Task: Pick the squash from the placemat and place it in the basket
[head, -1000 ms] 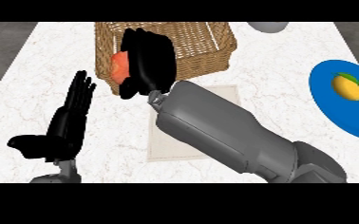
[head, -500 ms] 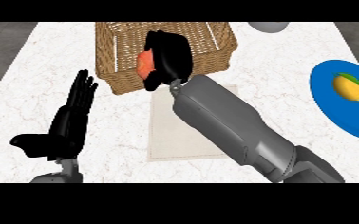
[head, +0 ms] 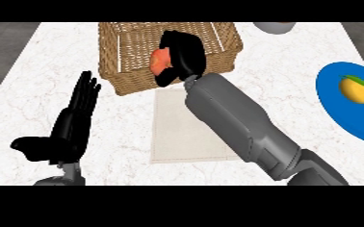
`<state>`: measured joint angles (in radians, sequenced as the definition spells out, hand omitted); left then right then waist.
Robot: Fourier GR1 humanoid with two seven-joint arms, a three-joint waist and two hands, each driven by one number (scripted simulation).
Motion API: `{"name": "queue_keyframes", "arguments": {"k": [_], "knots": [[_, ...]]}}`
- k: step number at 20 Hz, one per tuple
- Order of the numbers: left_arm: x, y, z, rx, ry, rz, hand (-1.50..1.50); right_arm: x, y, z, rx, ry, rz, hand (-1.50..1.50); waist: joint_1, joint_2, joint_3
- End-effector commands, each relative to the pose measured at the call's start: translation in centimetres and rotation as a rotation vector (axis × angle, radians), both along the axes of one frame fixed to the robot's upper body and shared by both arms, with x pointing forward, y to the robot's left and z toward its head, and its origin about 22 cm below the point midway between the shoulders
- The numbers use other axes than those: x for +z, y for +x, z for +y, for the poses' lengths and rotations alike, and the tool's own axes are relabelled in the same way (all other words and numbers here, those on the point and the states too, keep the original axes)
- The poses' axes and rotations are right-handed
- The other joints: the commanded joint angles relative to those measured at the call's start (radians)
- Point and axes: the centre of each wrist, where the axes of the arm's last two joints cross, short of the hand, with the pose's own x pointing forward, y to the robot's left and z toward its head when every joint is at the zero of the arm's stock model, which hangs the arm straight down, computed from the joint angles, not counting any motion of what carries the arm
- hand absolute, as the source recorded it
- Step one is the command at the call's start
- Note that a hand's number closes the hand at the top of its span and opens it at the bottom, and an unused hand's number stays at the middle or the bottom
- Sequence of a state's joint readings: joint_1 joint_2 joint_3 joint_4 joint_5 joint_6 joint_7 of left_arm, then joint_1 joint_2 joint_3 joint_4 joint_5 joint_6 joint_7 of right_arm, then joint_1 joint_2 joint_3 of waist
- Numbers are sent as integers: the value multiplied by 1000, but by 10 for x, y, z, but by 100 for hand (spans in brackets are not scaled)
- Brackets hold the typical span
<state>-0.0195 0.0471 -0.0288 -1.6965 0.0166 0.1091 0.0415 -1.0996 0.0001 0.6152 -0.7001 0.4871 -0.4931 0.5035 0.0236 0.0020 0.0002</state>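
Orange squash (head: 161, 60) is held in the curled fingers of the right hand (head: 183, 57), which has been carried rightward over the wicker basket (head: 121, 74) interior. The placemat (head: 177, 134) is vacated; release is judged next. The left hand (head: 68, 125) rests spread at lower left.

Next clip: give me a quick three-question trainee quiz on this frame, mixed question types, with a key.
1. True or false: the squash lies on the placemat.
2. Which hand holds the squash? A) left hand B) right hand C) neither
3. Fill in: the held squash is over the ____.

Key:
1. False. The squash is in the right hand's curled fingers, above the basket; nothing lies on the placemat.
2. B. The left hand rests open, fingers up, at the view's left.
3. basket
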Motion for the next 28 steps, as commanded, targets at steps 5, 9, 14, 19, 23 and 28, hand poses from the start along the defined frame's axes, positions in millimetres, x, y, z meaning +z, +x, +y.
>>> {"name": "queue_keyframes", "arguments": {"k": [5,9,14,19,23,28], "knots": [[-5,8,2,-8,3,-5,0,-30,12,-26,-104,52,30,150,1,5,-1],[4,8,-10,1,1,-4,0,-26,24,-32,-57,-5,67,-150,3,6,0],[6,-1,-11,-16,-2,-8,0,-33,26,-40,-50,84,33,-150,12,7,0],[-5,4,12,-18,7,-9,0,-18,26,-33,-37,202,-88,-150,7,6,0],[-5,-12,-2,9,-8,3,0,-7,28,-33,-49,216,-211,-150,-8,-1,0],[-8,0,-7,18,12,12,0,-6,35,-54,-144,241,-234,-150,-17,-1,0]]}}
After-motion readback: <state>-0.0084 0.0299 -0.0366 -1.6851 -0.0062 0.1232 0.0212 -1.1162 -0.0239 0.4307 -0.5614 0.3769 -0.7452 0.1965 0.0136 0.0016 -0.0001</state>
